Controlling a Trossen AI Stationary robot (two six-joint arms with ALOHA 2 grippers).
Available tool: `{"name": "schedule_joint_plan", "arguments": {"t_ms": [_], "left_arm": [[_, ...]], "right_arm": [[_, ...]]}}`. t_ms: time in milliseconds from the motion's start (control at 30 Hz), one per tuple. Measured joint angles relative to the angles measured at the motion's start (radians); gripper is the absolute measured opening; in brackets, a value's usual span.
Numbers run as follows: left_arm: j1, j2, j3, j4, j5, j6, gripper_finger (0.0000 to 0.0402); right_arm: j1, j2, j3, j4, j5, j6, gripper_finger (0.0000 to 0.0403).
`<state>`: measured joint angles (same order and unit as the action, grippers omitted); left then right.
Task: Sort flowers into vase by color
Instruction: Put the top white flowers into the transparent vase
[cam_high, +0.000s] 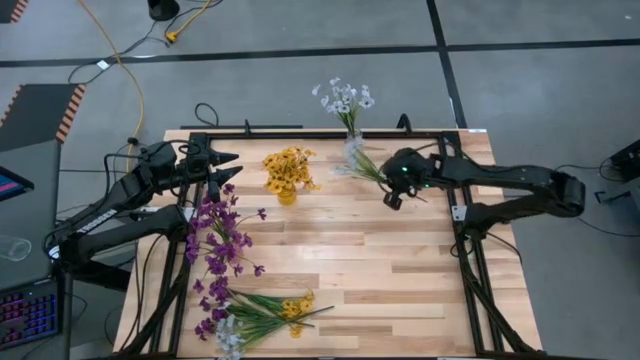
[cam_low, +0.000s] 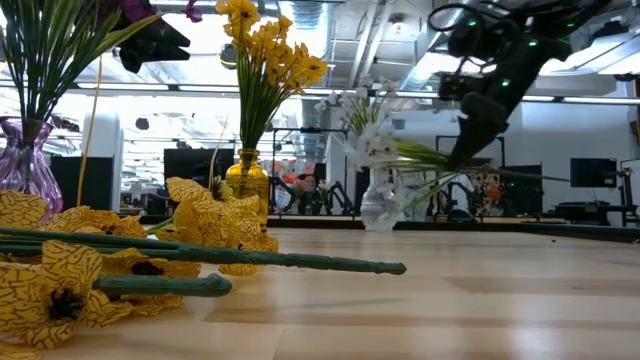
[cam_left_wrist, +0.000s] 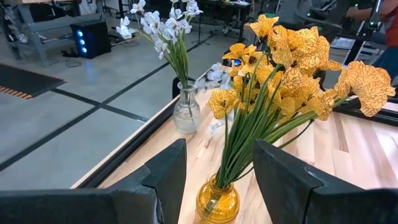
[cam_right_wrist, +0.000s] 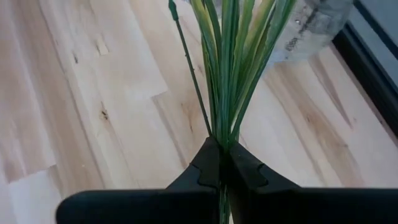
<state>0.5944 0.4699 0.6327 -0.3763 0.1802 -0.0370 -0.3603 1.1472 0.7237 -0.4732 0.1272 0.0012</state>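
Flowers sorted by colour, partly done: purple bunch (cam_high: 215, 240) standing in purple vase (cam_low: 27, 165) at table's left side, below left gripper (cam_high: 222, 171). Left gripper parked at back-left corner of table (cam_high: 400, 270), fingers (cam_left_wrist: 158, 177) spread about halfway, nothing between them, pointed toward yellow bunch (cam_high: 288, 170); looks like waiting while other arm works. Loose pile (cam_high: 255, 318) lying flat near front-left edge, mixed purple, yellow and pale heads with green stems (cam_low: 250, 259), unsorted, probably next picks. Yellow bunch upright in amber vase (cam_left_wrist: 216, 200) at back, left of centre, stems splaying out of narrow neck. White bunch (cam_high: 343, 98) upright in clear vase (cam_low: 381, 208) at back centre, near table's far rim. Just right of clear vase, white spray (cam_high: 362, 165) held by right gripper (cam_high: 392, 192), fingers pinched tight on lower stems (cam_right_wrist: 229, 68), blossom end toward vase, stem ends at gripper. Spray lying almost level in low view, heads by vase mouth, not yet inside. Grip low on stems likely to leave length free for feeding in, but orientation looks wrong for that: heads lead, so turning needed before stems go down neck. Risk: thin stems fanning apart above pinch, one thin stalk (cam_right_wrist: 188, 62) straying aside, could catch on rim or nudge light vase. Right arm (cam_high: 510, 185) reaching in from right edge.
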Motion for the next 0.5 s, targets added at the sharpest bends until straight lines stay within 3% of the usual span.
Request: {"name": "schedule_joint_plan", "arguments": {"t_ms": [500], "left_arm": [[0.000,0.000,0.000,0.000,-0.001,0.003,0.0169]], "right_arm": [[0.041,-0.301,-0.130,0.260,0.011,0.032,0.0034]]}}
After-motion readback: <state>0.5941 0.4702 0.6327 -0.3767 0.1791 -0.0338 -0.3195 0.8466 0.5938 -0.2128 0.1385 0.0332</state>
